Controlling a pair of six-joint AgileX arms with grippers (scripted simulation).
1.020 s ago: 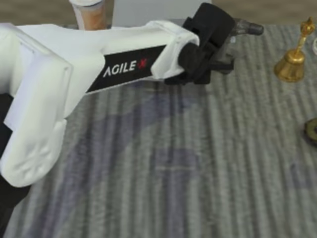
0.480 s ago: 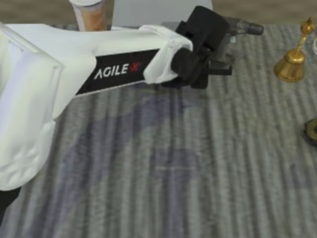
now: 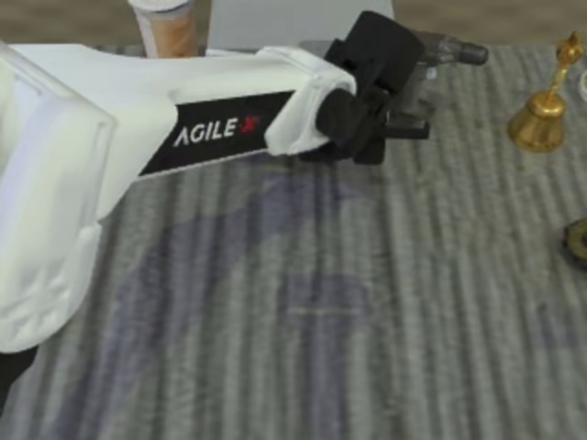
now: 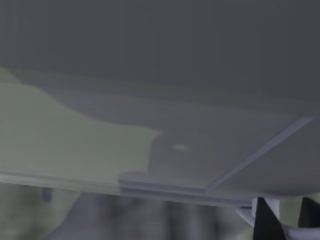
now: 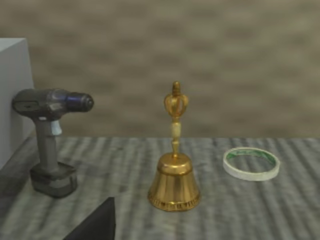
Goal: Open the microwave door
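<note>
Left claw (image 3: 404,101) at the microwave (image 3: 298,23) front; finger state cannot be told. Door progress unclear, opening apparently unfinished.

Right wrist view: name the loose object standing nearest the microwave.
The power drill, dark grey, upright beside the microwave; the gold bell and tape roll sit farther off.

A grey ribbed surface (image 3: 367,321) is seen. On it are stood the microwave (image 3: 293,20), a drill (image 5: 49,140), a gold bell (image 5: 174,162) and an orange-brown cylinder (image 3: 168,26); a tape ring (image 5: 251,163) is laid flat.
</note>
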